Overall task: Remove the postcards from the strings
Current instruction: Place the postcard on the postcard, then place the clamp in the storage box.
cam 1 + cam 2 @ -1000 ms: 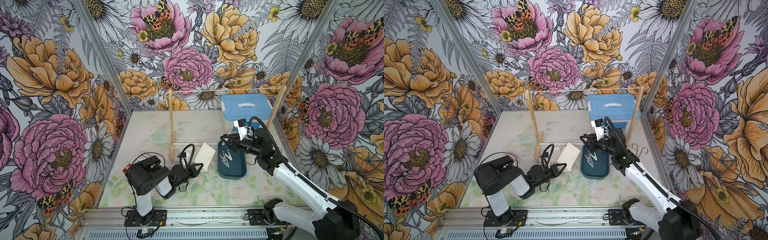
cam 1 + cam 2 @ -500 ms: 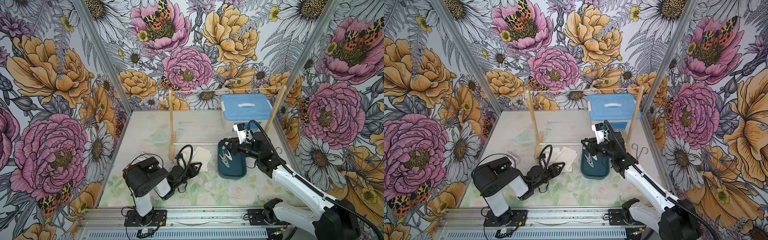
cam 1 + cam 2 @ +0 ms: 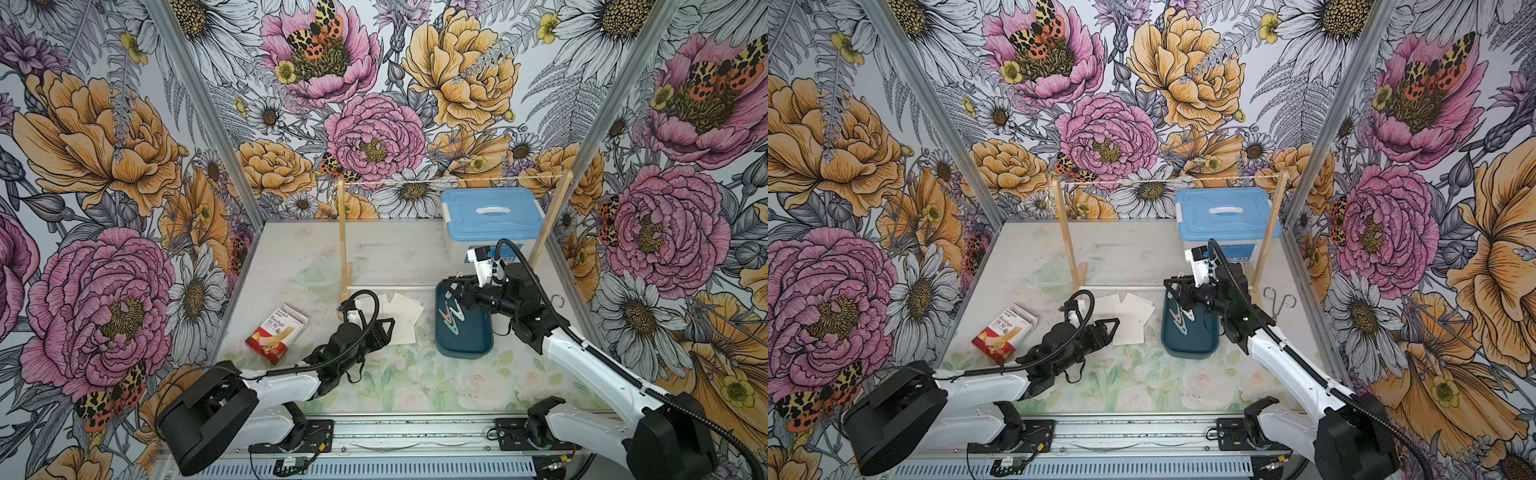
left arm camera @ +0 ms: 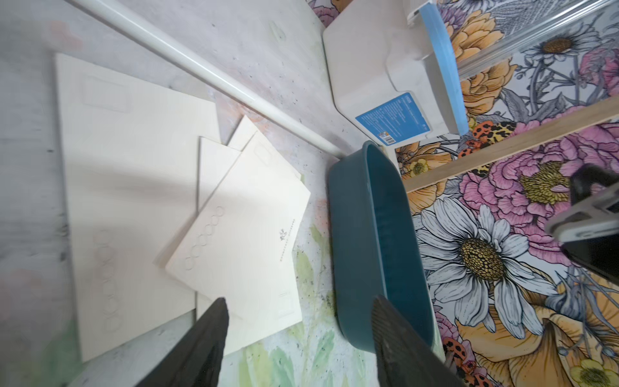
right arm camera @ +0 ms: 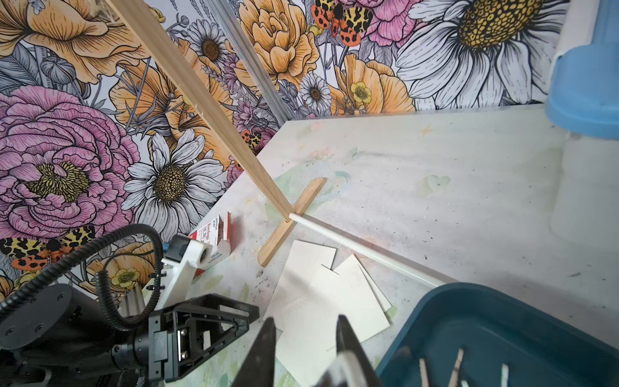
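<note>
The string [image 3: 453, 180] runs bare between two wooden posts in both top views. Several cream postcards [image 3: 401, 316] lie overlapped on the table by the left post's foot; the left wrist view shows them as a loose pile of postcards [image 4: 241, 234]. My left gripper [image 3: 390, 330] hovers low at the pile's near edge, jaws open and empty in the left wrist view [image 4: 299, 301]. My right gripper [image 3: 451, 286] hangs over the far end of the teal tray [image 3: 461, 353], shut on a white clothes peg [image 3: 458, 275].
Pastel pegs [image 3: 451, 318] lie in the tray. A blue-lidded box [image 3: 490, 216] stands at the back right. A red-and-white bandage box [image 3: 276, 332] lies left of my left gripper. Metal forceps [image 3: 1279, 301] lie by the right post [image 3: 552, 220]. A white rod [image 3: 390, 286] joins the posts' feet.
My left gripper opened and let go of a postcard, which now lies flat on the pile. My right gripper came down a little over the tray, still holding the peg.
</note>
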You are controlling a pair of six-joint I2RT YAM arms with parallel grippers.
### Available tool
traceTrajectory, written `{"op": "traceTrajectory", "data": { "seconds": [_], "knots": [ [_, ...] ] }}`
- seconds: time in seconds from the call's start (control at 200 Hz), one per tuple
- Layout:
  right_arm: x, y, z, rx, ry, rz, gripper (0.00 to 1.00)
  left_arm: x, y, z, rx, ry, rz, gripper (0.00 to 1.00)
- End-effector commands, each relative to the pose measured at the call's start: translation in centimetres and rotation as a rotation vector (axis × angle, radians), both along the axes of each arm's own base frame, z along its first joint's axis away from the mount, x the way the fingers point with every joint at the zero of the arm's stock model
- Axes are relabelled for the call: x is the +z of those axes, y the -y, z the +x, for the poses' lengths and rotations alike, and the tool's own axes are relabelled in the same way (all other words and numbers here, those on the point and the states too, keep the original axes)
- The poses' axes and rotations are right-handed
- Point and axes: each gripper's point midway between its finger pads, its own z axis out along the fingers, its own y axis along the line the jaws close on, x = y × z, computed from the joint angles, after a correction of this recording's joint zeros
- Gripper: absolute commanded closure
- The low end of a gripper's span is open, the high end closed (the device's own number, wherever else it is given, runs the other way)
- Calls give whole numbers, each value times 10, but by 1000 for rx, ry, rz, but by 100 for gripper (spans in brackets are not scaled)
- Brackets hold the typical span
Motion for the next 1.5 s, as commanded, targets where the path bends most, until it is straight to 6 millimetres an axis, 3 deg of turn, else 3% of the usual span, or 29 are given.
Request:
{"op": "traceTrajectory", "data": {
  "seconds": [0.0,0.2,0.395,0.595,0.811,0.936,1.086,1.326,1.421,1.471,1.481,1.496],
  "knots": [
    [-4,4,8,-30,0,-1,71,-17,-35,-7,63,-64,151,31],
    [-25,11,13,-73,-47,-27,71,14,-74,-11,138,9,212,27],
    [-63,23,22,-156,-141,-70,71,32,-98,-11,183,43,220,24],
    [-93,34,27,-232,-211,-113,70,37,-99,-5,178,61,247,24],
    [-127,44,25,-284,-305,-173,69,34,-80,1,118,54,207,24],
    [-140,50,25,-313,-332,-196,62,31,-76,3,108,47,209,24],
    [-138,51,25,-322,-335,-200,47,33,-74,5,104,54,209,24],
    [-105,63,24,-358,-265,-198,28,38,-74,11,101,57,243,24],
    [-95,73,23,-386,-242,-207,19,42,-77,15,106,64,271,19],
    [-91,79,23,-407,-230,-218,12,44,-78,17,108,65,287,15],
    [-91,81,23,-411,-229,-222,4,44,-79,17,107,65,292,14],
    [-90,83,23,-418,-227,-226,1,45,-79,18,108,66,296,12]
  ]
}}
